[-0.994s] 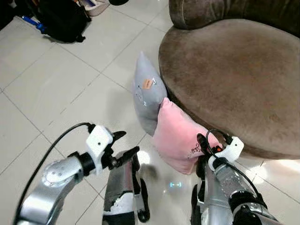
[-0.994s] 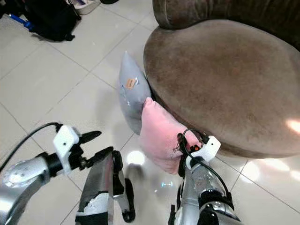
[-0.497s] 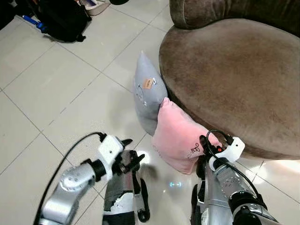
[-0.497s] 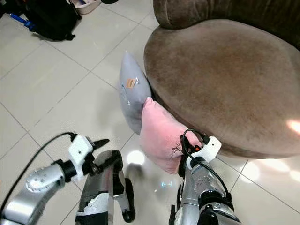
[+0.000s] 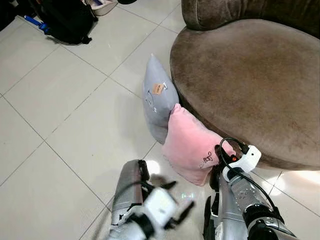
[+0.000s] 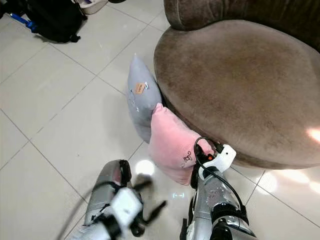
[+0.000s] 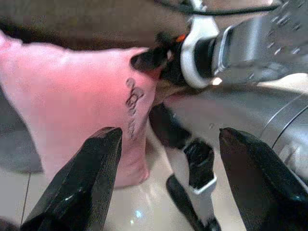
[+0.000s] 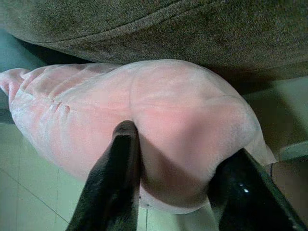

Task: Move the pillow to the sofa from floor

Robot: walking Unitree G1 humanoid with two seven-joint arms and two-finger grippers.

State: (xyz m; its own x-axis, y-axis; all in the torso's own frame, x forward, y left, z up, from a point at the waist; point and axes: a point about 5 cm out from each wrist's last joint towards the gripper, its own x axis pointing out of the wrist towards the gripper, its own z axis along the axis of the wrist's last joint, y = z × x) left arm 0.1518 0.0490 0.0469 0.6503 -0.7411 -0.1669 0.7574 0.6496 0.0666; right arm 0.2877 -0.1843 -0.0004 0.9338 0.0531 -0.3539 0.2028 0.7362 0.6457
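A pink pillow stands on the tiled floor, leaning against the front of the brown sofa. A grey pillow stands just behind it. My right gripper is at the pink pillow's near right corner. In the right wrist view its fingers press into the pillow's soft edge from both sides. My left gripper, blurred, hangs low in front of my legs with its fingers spread open. It points at the pink pillow and at my right wrist.
A black bag lies on the floor at the far left. My own silver legs stand close below the pillows. Open tiled floor stretches to the left of the sofa.
My left arm has swung down from the left side and inward, and now sits low between my legs, facing the pink pillow. The right gripper has stayed at the pillow's corner.
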